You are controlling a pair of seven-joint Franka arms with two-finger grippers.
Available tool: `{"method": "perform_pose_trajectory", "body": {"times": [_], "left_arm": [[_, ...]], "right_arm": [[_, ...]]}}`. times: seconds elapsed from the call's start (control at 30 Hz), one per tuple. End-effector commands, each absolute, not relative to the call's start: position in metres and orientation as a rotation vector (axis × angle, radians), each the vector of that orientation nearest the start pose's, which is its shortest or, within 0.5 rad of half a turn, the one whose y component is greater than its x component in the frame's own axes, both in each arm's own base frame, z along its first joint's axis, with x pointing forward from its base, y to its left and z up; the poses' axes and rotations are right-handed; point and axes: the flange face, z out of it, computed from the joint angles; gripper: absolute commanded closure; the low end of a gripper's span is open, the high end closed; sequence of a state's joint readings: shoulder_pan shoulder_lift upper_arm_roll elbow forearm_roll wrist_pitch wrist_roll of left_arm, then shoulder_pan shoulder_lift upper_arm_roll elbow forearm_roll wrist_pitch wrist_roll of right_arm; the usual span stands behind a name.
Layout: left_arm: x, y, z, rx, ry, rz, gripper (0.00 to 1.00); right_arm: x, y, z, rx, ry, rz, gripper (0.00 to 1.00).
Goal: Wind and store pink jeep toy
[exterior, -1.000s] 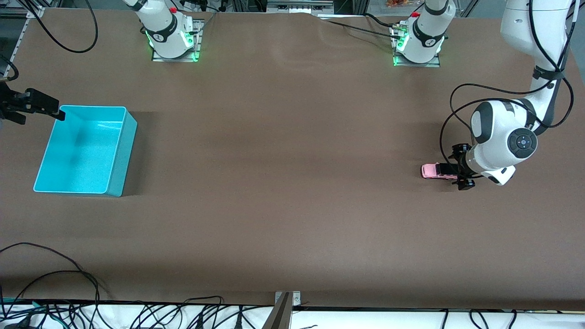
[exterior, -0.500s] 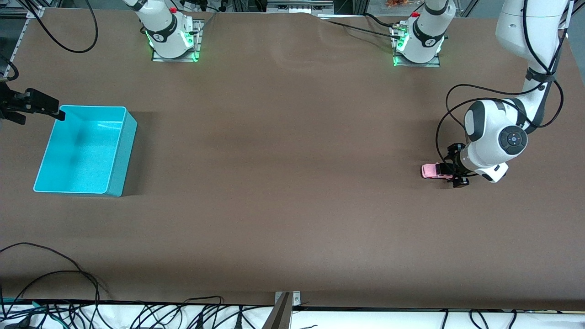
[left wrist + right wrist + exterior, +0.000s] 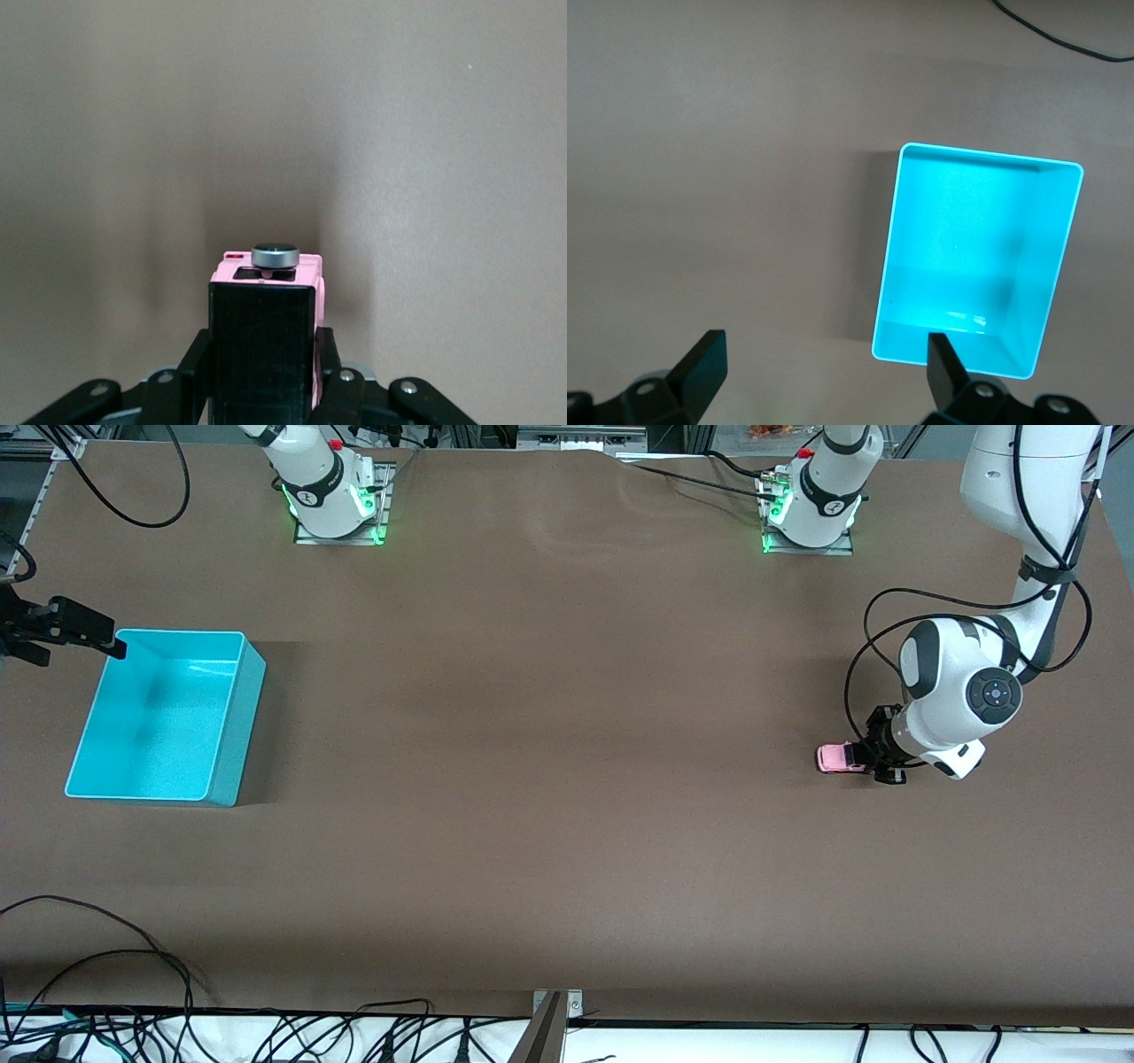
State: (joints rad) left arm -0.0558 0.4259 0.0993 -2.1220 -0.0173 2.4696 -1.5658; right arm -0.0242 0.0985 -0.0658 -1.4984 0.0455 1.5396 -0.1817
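The left hand [image 3: 873, 762] is clamped on the black rear of the small boxy pink jeep toy [image 3: 834, 757], which sits on the brown bench at the left arm's end. Grasp made; winding likely calls for a backward drag. The right hand [image 3: 824, 367] waits, spread wide, over the turquoise plastic bin [image 3: 168, 713].

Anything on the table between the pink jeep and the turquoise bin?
Nothing: in the front view only bare brown table lies between the pink jeep, held by the left gripper, and the turquoise bin.
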Motion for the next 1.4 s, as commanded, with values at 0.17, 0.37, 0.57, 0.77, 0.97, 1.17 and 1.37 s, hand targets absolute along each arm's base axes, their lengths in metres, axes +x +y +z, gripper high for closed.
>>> {"method": "perform_pose_trajectory", "body": {"times": [0.17,0.37,0.57,0.77,0.97,1.17,1.37], "left_arm": [[0.576,-0.023,0.232,2.16,2.336,0.013,0.82],[0.578,-0.064,0.232,2.118,2.365,0.028,0.82],[0.573,-0.095,0.218,2.147,2.355,0.021,0.82],[0.57,-0.111,0.212,2.175,2.328,0.024,0.82],[0.568,-0.112,0.199,2.177,2.321,0.029,0.82],[0.568,-0.11,0.193,2.185,2.318,0.027,0.82],[0.569,-0.096,0.19,2.24,2.301,0.072,0.82]], "right_arm": [[0.576,-0.043,0.602,-3.094,-0.136,0.087,0.0],[0.576,-0.043,0.602,-3.094,-0.136,0.087,0.0],[0.576,-0.043,0.602,-3.094,-0.136,0.087,0.0],[0.576,-0.043,0.602,-3.094,-0.136,0.087,0.0],[0.576,-0.042,0.602,-3.094,-0.138,0.087,0.0],[0.576,-0.042,0.602,-3.094,-0.138,0.089,0.0],[0.576,-0.043,0.602,-3.095,-0.139,0.09,0.0]]}}
